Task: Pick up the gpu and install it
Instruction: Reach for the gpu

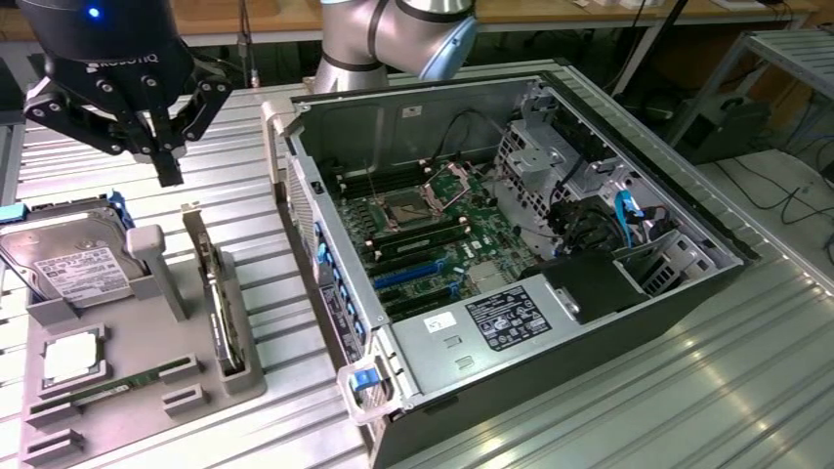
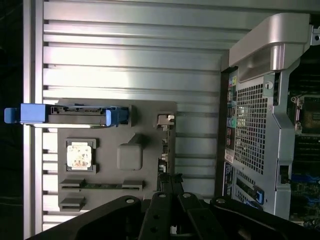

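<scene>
The ribbed metal worktop (image 1: pixel 729 391) carries an open computer case (image 1: pixel 391 127) towards the exterior view's right. The case lies on its side, with the motherboard, the expansion slots and the cabling exposed. No card sits in the blue slots.

On the exterior view's left lies a grey moulded tray (image 1: pixel 144 337) with a cradle for each part. A silver hard drive (image 1: pixel 72 259) leans at the far end. A square processor chip (image 1: pixel 72 357) and a narrow memory stick (image 1: pixel 115 388) lie at the near end.

The gpu (image 1: pixel 219 303) stands on its long edge in the tray's slot nearest the case, with its metal bracket towards the far end. It is probably light and stiff but delicate. Its thin top edge looks like the safest hold, clear of the connector fingers and any components.

The claw (image 1: pixel 168 171) hangs above the card. Its fingers are pressed together and hold nothing.
</scene>
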`<state>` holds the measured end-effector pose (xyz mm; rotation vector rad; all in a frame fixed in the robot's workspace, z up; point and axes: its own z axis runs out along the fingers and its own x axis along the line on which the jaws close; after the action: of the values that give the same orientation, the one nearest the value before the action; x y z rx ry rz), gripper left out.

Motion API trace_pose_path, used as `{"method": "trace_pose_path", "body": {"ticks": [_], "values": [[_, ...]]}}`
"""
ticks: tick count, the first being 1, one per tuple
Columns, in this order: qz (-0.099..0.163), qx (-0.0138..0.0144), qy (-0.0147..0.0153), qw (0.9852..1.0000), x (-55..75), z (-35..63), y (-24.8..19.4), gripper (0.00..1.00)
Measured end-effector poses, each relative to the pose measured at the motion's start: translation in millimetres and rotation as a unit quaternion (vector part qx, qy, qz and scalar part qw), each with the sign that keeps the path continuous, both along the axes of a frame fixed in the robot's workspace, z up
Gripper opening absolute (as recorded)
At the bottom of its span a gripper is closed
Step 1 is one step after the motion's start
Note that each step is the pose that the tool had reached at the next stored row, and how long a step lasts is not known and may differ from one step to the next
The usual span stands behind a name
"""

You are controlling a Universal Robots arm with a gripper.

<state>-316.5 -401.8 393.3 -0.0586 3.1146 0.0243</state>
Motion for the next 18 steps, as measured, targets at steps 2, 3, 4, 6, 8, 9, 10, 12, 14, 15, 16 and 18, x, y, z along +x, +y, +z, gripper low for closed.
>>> {"method": "trace_pose_path", "body": {"ticks": [2,3,4,6,8,9,10,12,14,15,16,18], "values": [[0.001,0.0,0.0,1.0,-1.4,0.0,-1.0,0.11],[0.002,0.0,0.0,1.0,-1.7,-0.1,-1.4,0.11],[0.002,0.0,0.0,1.0,-2.0,-0.2,-2.0,0.11],[0.004,0.0001,0.0,1.0,-2.3,-0.4,-4.7,0.11],[0.006,0.0004,0.0,1.0,-2.5,-0.7,-7.1,0.11],[0.006,0.0004,0.0,1.0,-2.7,-1.0,-8.3,0.11],[0.007,0.0004,0.0,1.0,-2.9,-1.2,-9.7,0.11],[0.008,0.0004,0.0,1.0,-3.3,-1.7,-12.4,0.11],[0.01,0.0004,0.0,1.0,-3.8,-2.3,-15.4,0.11],[0.01,0.0003,0.0001,0.9999,-4.0,-2.5,-16.5,0.11],[0.011,0.0004,0.0,0.9999,-4.3,-2.8,-17.7,0.11],[0.012,0.0004,0.0,0.9999,-5.0,-3.1,-19.4,0.11]]}}
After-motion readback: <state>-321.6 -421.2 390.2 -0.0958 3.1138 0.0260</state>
